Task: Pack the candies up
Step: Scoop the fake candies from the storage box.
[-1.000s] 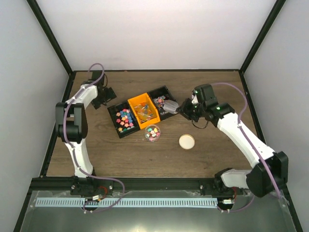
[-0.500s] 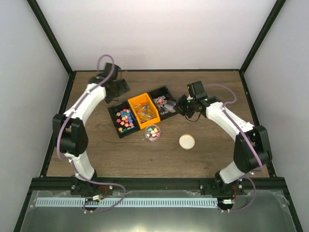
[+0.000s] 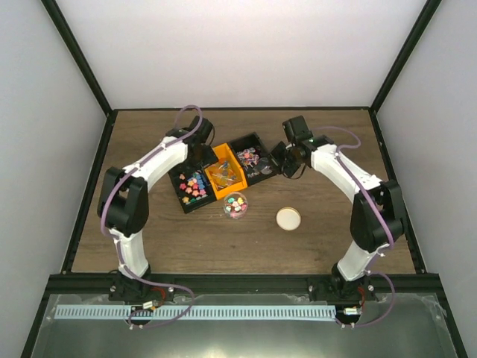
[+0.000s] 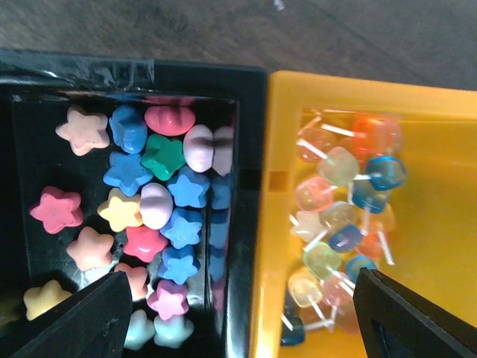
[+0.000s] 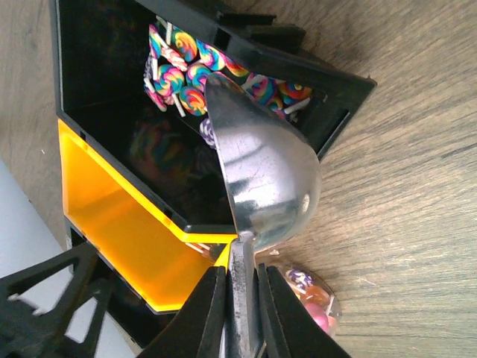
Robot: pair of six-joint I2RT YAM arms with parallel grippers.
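The candies lie in three bins. Star-shaped candies [image 4: 141, 201] fill the left black bin [image 3: 192, 185]. Translucent lollipops [image 4: 339, 224] lie in the orange bin [image 3: 223, 173]. Swirl lollipops [image 5: 186, 74] lie in the right black bin [image 3: 250, 156]. My left gripper [image 4: 242, 317] is open and empty, low over the wall between the left black bin and the orange bin; it also shows in the top view [image 3: 200, 153]. My right gripper [image 5: 240, 298] is shut on the handle of a metal scoop [image 5: 268, 179], whose bowl is over the right black bin's near corner.
A clear round jar [image 3: 235, 204] holding some candies stands in front of the bins; it also shows in the right wrist view [image 5: 313, 294]. A cream round lid [image 3: 288, 218] lies to its right. Black frame posts stand at the table's back corners.
My left arm has swung from the back left corner to over the bins. My right gripper has moved the scoop slightly left and back, to the right black bin.
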